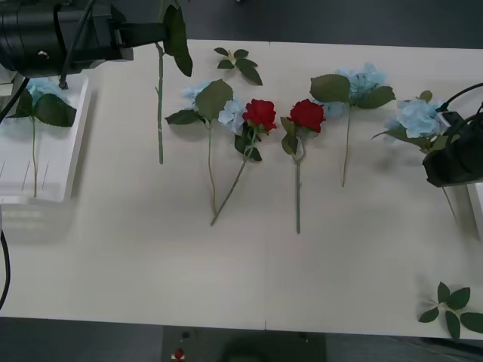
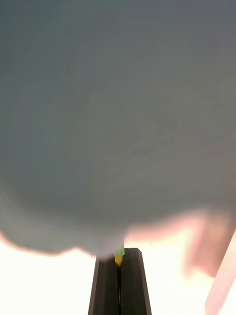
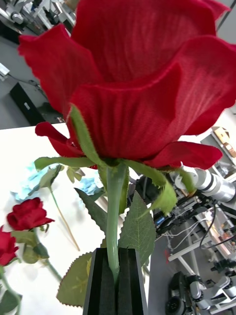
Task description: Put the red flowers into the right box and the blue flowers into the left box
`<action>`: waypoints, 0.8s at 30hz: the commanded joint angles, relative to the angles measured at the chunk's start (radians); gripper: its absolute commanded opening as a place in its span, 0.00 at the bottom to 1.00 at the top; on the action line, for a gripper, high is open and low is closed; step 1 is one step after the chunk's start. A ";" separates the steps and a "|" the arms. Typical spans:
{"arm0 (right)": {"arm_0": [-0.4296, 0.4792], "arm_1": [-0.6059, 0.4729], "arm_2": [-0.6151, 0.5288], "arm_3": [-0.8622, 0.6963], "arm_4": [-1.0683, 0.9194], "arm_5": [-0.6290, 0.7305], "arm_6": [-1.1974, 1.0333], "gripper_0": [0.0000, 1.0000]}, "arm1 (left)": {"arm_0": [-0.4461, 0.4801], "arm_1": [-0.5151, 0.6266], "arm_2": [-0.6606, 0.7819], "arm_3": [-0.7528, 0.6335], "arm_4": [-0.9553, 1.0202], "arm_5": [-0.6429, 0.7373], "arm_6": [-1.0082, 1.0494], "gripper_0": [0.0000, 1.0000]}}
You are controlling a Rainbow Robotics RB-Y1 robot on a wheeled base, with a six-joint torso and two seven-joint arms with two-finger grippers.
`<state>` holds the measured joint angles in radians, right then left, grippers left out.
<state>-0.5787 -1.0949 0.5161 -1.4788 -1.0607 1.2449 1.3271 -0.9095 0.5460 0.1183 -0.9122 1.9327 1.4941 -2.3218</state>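
A: Red flowers? 
B: One rose (image 3: 142,83) was clamped by its stem in the left end effector (image 3: 117,275), upper left; two (image 1: 260,113) lay mid-worktop (image 1: 151,264).
A: Right end effector (image 2: 119,283)?
B: Right edge, closed on a blue flower (image 1: 416,117) stem.

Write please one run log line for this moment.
left gripper: shut on rose stem, raised at table's far left | right gripper: shut on green stem, near blue flower | left box: one blue flower
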 commanded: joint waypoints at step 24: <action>0.016 -0.295 -0.341 -0.238 -0.654 0.105 0.153 0.77 | 0.006 -0.110 -0.123 -0.040 0.002 -0.129 -0.129 0.00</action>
<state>-0.5750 -1.3491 0.2387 -1.7048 -1.6177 1.3717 1.3418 -0.9089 0.4389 0.0109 -0.9140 1.9316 1.3815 -2.3844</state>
